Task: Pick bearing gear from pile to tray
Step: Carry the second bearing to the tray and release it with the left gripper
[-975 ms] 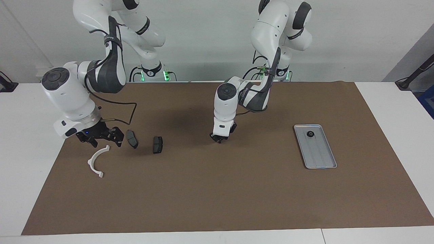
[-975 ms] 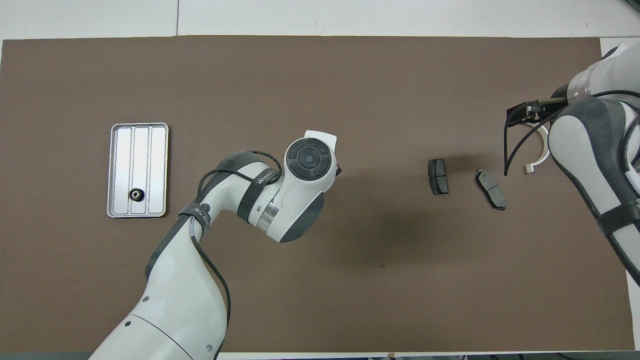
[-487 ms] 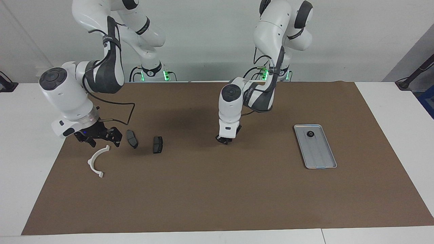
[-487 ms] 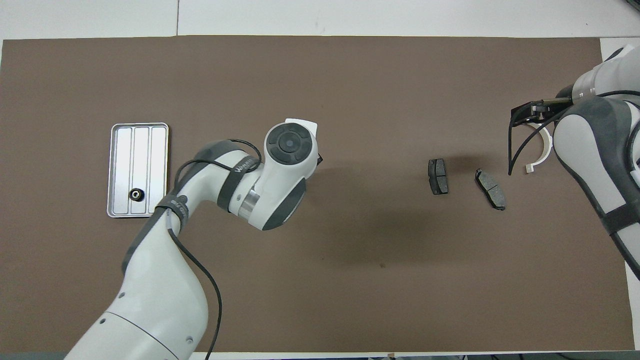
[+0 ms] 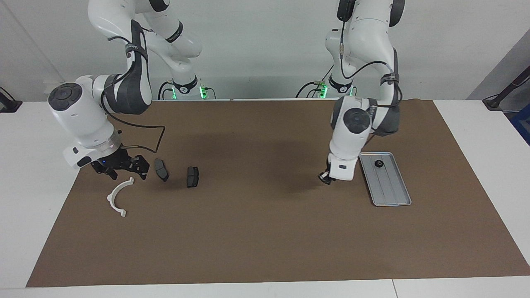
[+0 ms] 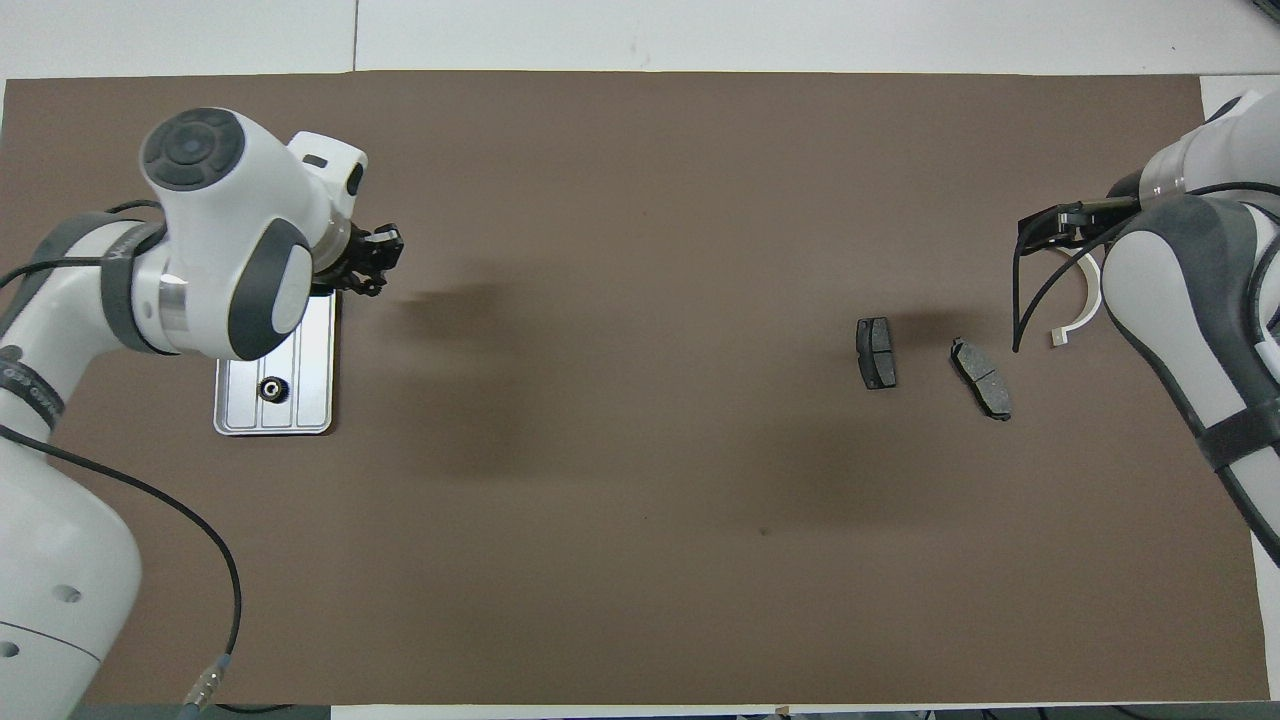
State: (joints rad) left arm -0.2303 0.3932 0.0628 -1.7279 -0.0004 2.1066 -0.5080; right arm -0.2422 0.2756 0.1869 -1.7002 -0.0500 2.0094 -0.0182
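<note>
The silver-grey tray [image 5: 392, 187] lies at the left arm's end of the brown mat, with one small black round gear [image 5: 378, 164] in its end nearer the robots. In the overhead view the left arm covers part of the tray [image 6: 312, 372], and the gear [image 6: 271, 389] shows. My left gripper [image 5: 324, 178] [image 6: 378, 265] hangs over the mat just beside the tray. The pile lies at the right arm's end: a white half-ring bracket [image 5: 117, 198] [image 6: 1085, 305] and two dark brake pads [image 5: 161, 169] [image 5: 192, 176]. My right gripper [image 5: 127, 174] [image 6: 1050, 222] is open, well above the bracket's nearer end.
The brown mat [image 5: 256, 231] covers most of the white table. The brake pads [image 6: 876, 353] [image 6: 981, 378] lie side by side, toward the middle from the bracket. A black cable loops from the right arm's wrist above the pile.
My left gripper has swung from the middle of the mat to the tray's side. The right gripper has barely moved over the bracket. The parts on the mat have not moved.
</note>
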